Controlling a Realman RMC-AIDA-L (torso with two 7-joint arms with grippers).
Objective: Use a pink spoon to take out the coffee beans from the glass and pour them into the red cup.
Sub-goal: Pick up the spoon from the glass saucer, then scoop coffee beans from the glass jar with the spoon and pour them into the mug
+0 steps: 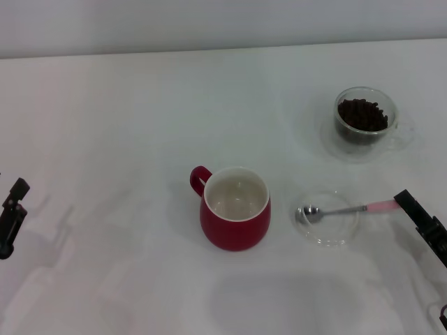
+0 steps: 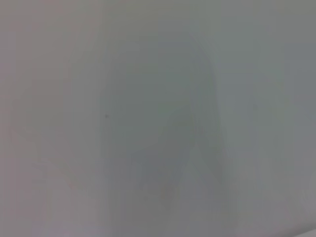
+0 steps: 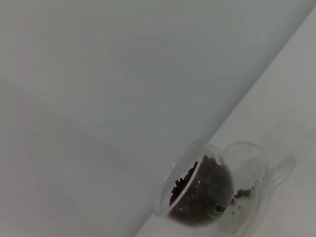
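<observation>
Two robot hands hang at the edges of a white table (image 1: 105, 105), the left one touching nothing. At the centre stands the red cup (image 1: 236, 209), its white inside bare. Just right of it, the pink spoon (image 1: 340, 210) lies across a clear saucer (image 1: 328, 234), bowl toward the cup, pink handle pointing away. The right hand (image 1: 419, 216) sits just beside that handle tip; it is partly open, though whether it is closing cannot be told. Behind and right of the cup, the glass (image 1: 365, 124) holds the coffee beans (image 1: 362, 115). The left hand (image 1: 12, 216), far left of the cup, is partly open.
</observation>
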